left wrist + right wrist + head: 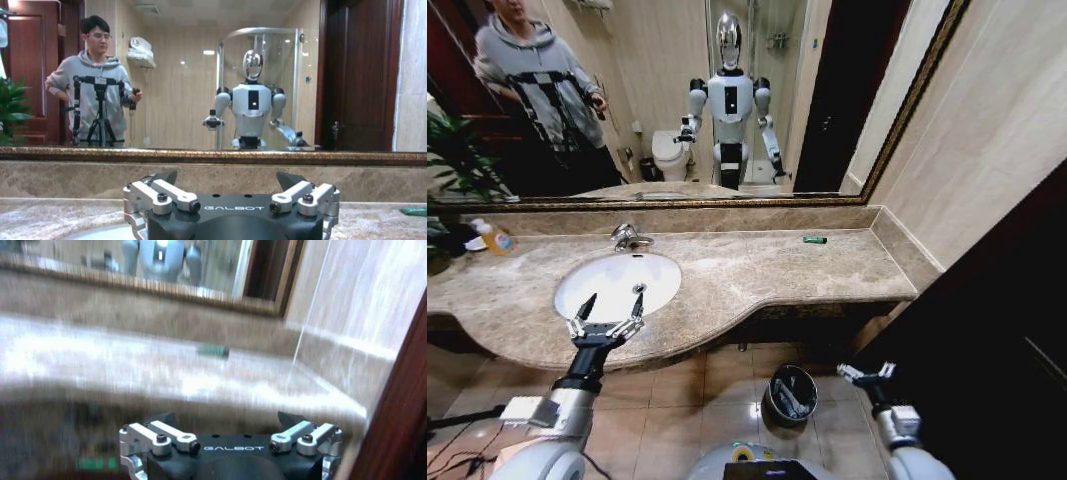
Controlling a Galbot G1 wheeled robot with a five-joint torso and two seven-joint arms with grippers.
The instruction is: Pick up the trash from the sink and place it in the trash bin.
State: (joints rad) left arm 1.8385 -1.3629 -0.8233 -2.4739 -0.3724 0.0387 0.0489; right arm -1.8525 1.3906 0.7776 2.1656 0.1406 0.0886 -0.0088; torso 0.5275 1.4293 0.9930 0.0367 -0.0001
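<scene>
The white oval sink (617, 283) sits in the brown marble countertop (757, 275), and its visible inside looks bare. My left gripper (613, 296) hovers open over the basin's front edge with nothing between its fingers; in the left wrist view the left gripper (227, 177) faces the mirror wall. A small green tube (815, 239) lies on the counter at the back right, also seen as the green tube (413, 211) and the green tube (213, 351). The dark trash bin (790, 393) stands on the floor under the counter with a few bits inside. My right gripper (867, 372) hangs open and empty, about level with the counter top, in front of the counter's right part.
A chrome tap (627, 237) stands behind the basin. An orange-yellow bottle (495, 238) and a plant (452, 160) are at the far left. A large mirror (727, 100) lines the back wall. A dark door (997, 330) closes off the right side.
</scene>
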